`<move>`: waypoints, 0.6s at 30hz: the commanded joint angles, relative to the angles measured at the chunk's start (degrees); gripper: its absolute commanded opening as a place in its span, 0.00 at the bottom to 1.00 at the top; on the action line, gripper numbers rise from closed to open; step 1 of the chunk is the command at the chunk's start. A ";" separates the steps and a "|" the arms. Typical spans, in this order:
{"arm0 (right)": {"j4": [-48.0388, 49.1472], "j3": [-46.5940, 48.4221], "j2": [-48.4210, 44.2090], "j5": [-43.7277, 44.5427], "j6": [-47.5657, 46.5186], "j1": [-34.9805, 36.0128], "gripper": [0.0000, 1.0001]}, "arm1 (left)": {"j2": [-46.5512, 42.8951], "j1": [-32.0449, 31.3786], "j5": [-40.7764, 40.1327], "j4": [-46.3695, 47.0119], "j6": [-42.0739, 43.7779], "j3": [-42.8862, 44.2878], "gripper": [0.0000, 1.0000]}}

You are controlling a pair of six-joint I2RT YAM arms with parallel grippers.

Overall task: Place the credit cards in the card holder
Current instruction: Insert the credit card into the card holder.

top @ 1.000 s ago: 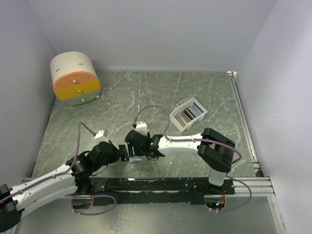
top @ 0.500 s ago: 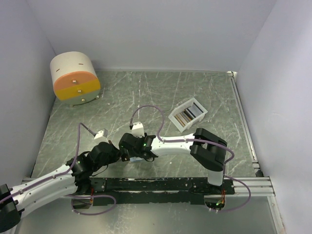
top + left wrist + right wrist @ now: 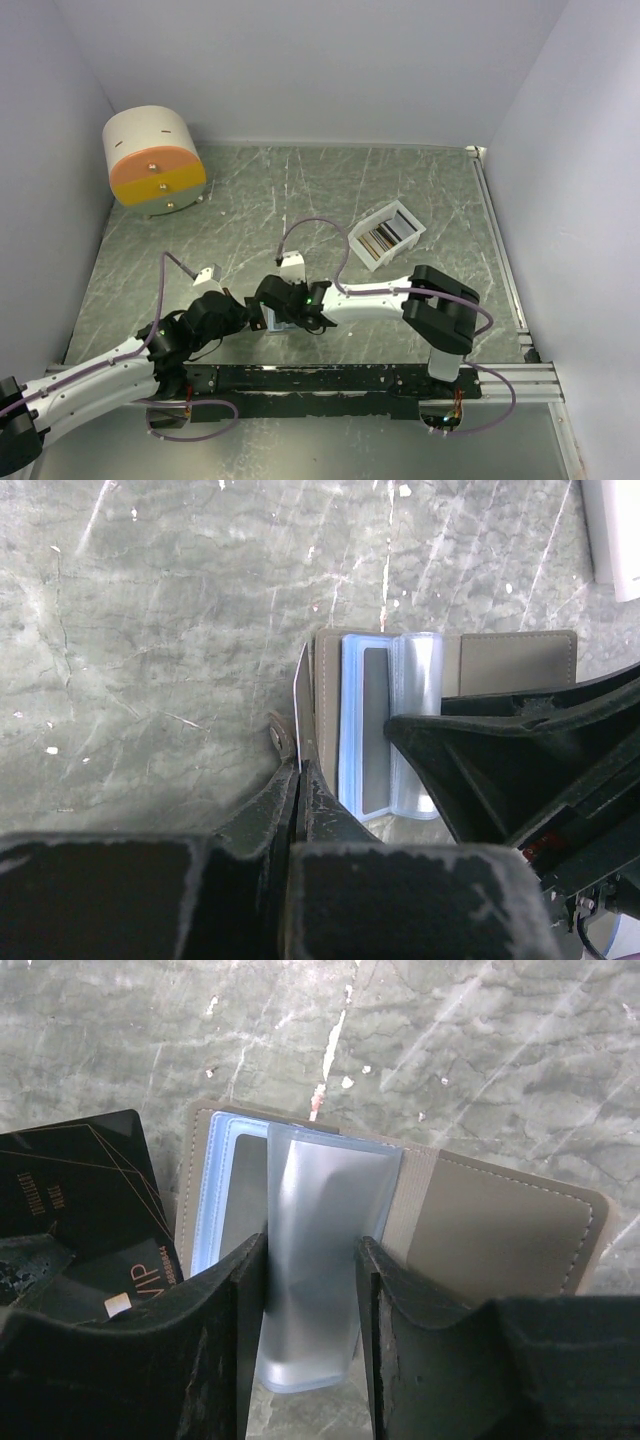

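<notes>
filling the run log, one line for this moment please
left gripper: shut on dark card | right gripper: astride clear sleeve, grip unclear | card holder: open, card not in

We count one card holder point(image 3: 500, 1230), and inside it two clear plastic sleeves point(image 3: 320, 1210) that we can tell apart. We find one black card point(image 3: 80, 1195) in the right wrist view. There is one white slotted tray point(image 3: 412, 217) on the one table point(image 3: 300, 180); the cards point(image 3: 385, 236) standing in it are several, too small for us to number. We count one cream-and-orange drum point(image 3: 153, 160). We see two arms point(image 3: 370, 295), each with one gripper, the left gripper point(image 3: 300, 770) and the right gripper point(image 3: 310, 1260), and each gripper has two fingers point(image 3: 220, 1340).
</notes>
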 commanded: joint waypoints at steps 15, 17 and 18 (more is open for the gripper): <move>31.19 -26.68 -15.94 -16.38 8.63 -8.81 0.35 | 0.45 0.11 11.16 1.70 1.65 7.56 0.07; 34.58 -29.47 -16.98 -18.35 9.77 -9.92 0.35 | 1.29 0.11 13.29 5.58 0.69 6.22 0.07; 36.39 -30.64 -17.51 -19.20 10.31 -10.46 0.35 | 1.87 0.13 13.43 6.29 -0.08 5.80 0.07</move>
